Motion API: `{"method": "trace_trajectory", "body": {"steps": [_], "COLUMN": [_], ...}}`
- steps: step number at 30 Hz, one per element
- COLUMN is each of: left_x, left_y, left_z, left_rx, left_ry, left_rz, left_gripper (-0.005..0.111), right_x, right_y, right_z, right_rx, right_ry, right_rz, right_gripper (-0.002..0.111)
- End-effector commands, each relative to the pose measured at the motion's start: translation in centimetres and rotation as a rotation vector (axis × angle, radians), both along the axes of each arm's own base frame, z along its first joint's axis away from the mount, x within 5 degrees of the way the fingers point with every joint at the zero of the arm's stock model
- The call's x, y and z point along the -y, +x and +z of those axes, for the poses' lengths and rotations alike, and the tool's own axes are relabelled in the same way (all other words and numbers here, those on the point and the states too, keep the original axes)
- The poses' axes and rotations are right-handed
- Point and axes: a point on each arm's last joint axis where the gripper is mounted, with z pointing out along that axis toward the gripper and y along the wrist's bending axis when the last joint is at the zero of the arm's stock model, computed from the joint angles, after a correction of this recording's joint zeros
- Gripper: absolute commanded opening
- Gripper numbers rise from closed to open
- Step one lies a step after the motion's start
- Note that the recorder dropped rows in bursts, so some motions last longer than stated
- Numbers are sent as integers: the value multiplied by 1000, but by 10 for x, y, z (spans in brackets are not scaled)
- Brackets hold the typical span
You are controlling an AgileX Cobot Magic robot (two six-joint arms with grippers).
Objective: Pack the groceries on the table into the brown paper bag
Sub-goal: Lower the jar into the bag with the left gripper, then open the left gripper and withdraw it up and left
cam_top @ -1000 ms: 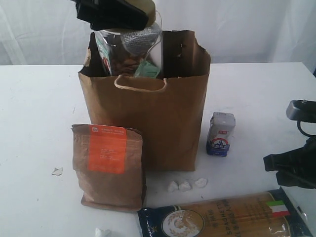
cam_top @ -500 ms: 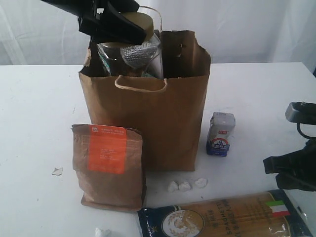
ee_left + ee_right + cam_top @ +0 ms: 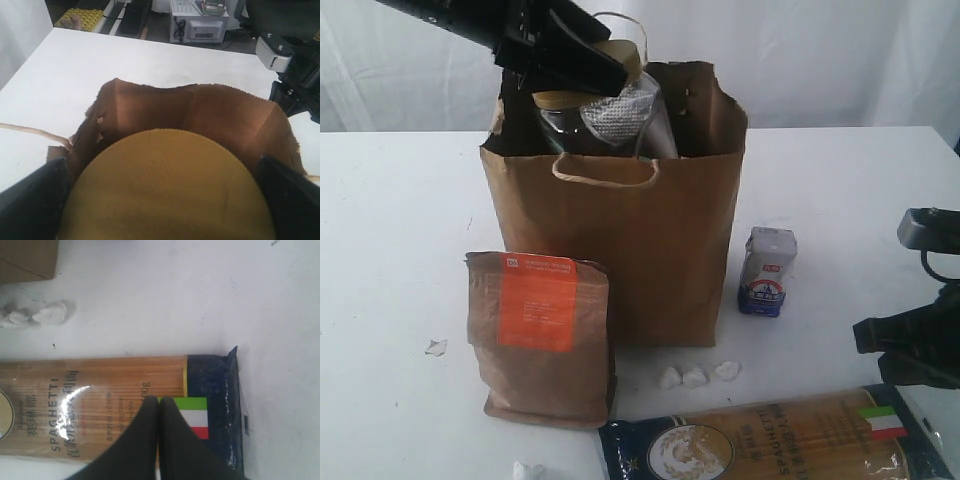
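The brown paper bag (image 3: 620, 240) stands upright mid-table. My left gripper (image 3: 582, 62) is spread wide around the olive lid (image 3: 165, 185) of the big clear jar (image 3: 615, 115). The jar hangs tilted in the bag's open mouth (image 3: 150, 107), and a dark finger (image 3: 30, 200) shows at each side of the lid. The brown pouch with an orange label (image 3: 540, 335) stands in front of the bag. A small blue-white carton (image 3: 766, 272) is to the bag's right. My right gripper (image 3: 159, 407) is shut and empty, just above the spaghetti pack (image 3: 90, 405) lying at the front (image 3: 770, 440).
Small white crumpled scraps (image 3: 695, 376) lie between bag and spaghetti, with more at the front left (image 3: 436, 347). The white table (image 3: 400, 220) stretches wide to both sides. My right arm (image 3: 920, 345) sits low at the right edge.
The left gripper has come down and slightly right, and the jar has sunk deeper into the bag's mouth and tilted. The right arm has not moved.
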Motion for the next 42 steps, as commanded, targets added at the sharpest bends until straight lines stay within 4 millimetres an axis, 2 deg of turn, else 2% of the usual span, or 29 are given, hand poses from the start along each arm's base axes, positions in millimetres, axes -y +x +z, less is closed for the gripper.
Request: {"method": "trace_trajectory", "body": {"steps": [1,9,17,24,30,42], "left_x": [-1,-1,-1,-2,-2,-3], "left_y": [2,1,2,0,-3,0], "left_z": [-6,-5,-6,-4,8,8], "left_rx": [2,-2,-55,-50,-27,-3], "left_ry": [38,37,32,36,5,10], "left_rz": [-1,2,32,29,34,69], "left_gripper": [73,73,89,89,89,89], "right_x": [2,2,1,1,1,1], "right_y": [-1,-1,-1,-1,-1,-2], "right_z": [0,0,0,0,0,0], "right_rx": [7,7,4,4,4,1], "right_ry": [4,4,4,4,4,5], "right_rz": [-13,-13,-12,-12,-12,-11], "right_gripper": [0,0,0,0,0,0]}}
